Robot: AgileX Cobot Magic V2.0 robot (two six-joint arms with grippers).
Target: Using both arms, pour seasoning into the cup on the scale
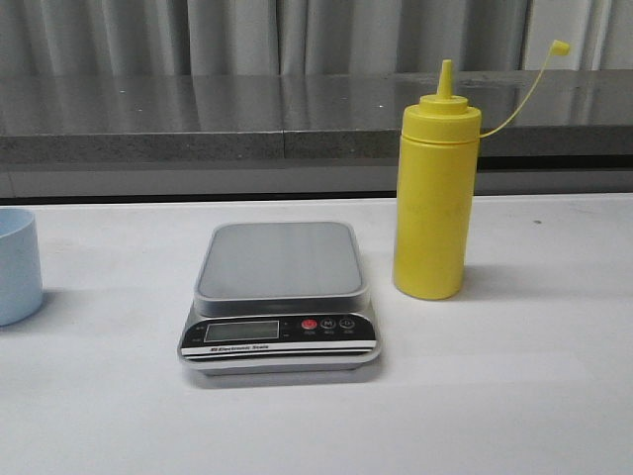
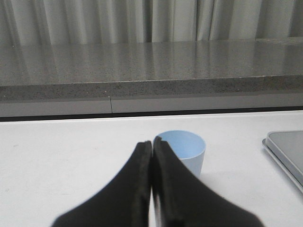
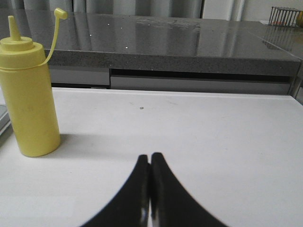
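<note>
The yellow seasoning bottle [image 1: 435, 198] stands upright to the right of the scale [image 1: 280, 297], its cap hanging off on a thin tether; it also shows in the right wrist view [image 3: 29, 97]. The scale's grey platform is bare. The pale blue cup [image 1: 17, 265] stands at the far left edge of the front view, and just beyond my left fingertips in the left wrist view [image 2: 187, 150]. My left gripper [image 2: 152, 143] is shut and empty, short of the cup. My right gripper [image 3: 150, 157] is shut and empty, well away from the bottle. Neither arm shows in the front view.
A grey stone ledge [image 1: 297, 119] runs along the back of the white table [image 1: 495, 396], with curtains behind it. The scale's edge [image 2: 286, 151] shows in the left wrist view. A dark wire rack [image 3: 284, 15] stands on the ledge in the right wrist view.
</note>
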